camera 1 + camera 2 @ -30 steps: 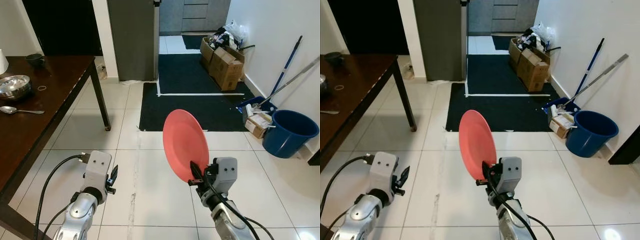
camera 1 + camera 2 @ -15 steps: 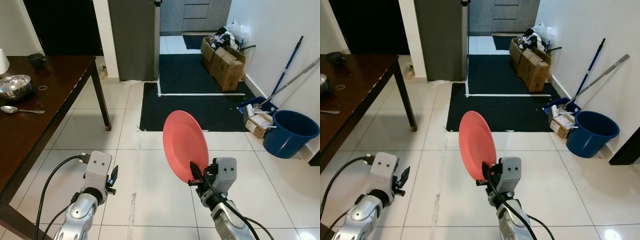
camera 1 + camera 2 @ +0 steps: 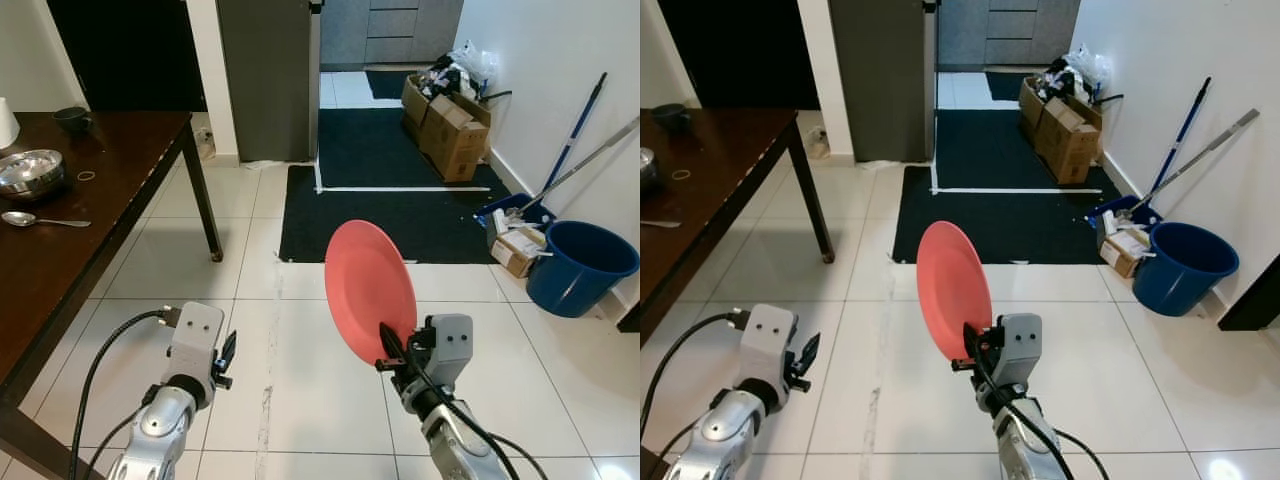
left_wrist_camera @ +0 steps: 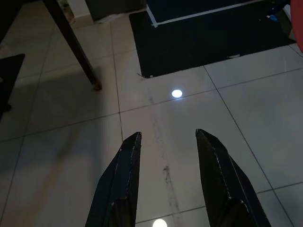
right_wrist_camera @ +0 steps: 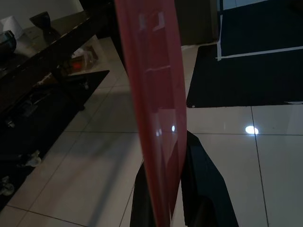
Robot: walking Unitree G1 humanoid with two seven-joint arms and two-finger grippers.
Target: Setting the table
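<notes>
I have the round coral-red plastic plate (image 3: 370, 290) pinched by its lower rim in my right claw (image 3: 388, 352), and it stands nearly on edge above the claw, its face turned toward my left. In the right wrist view the two black fingers (image 5: 201, 189) sit either side of the thin rim, so the grip is only an edge pinch.

The dark brown wooden desk (image 3: 95, 190) is well off to the left of both claws, with a shiny steel bowl (image 3: 27, 172), a metal spoon (image 3: 42, 220) and a small dark cup (image 3: 70, 119) already on it, far from the plate. My judgement is that the step in hand is carrying the plate over there. To do it well I would turn the body left and walk in slowly, keep the squeeze firm since an edge-held plate can pivot or slip, and roll the wrist to level the plate only once it is over a bare patch of desk beside the bowl, not above it.

The right forearm is raised in front of me, wrist cocked up. My left claw (image 3: 226, 358) hangs low over the white floor tiles (image 3: 300, 400), fingers spread apart and holding nothing, forearm angled forward.
</notes>
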